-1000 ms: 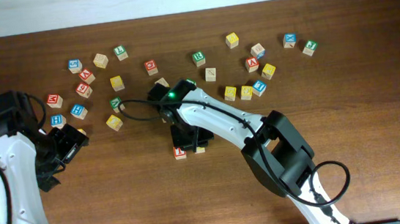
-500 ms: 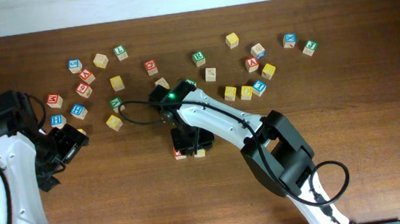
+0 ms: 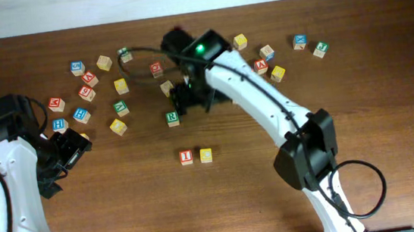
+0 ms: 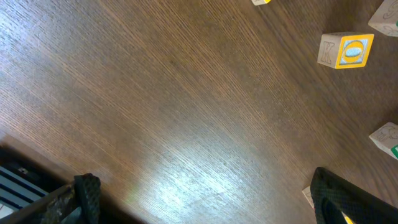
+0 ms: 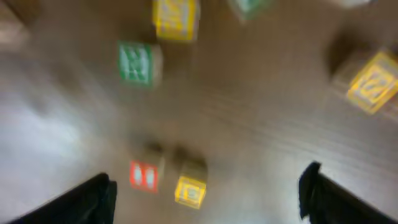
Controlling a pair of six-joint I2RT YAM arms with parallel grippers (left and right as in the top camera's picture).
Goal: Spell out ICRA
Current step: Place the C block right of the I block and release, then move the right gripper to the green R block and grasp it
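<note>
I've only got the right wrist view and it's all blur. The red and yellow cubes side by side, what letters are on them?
Observer: Overhead shows an I on the red cube. I can't read the letter on the yellow cube to its right.
Operator: And the green cube?
Observer: It reads R. It sits close to another yellow cube, farther back on the table than the pair and not in line with them.
Operator: Where's the left gripper?
Observer: It's at the table's left side, open over bare wood, holding nothing.
</note>
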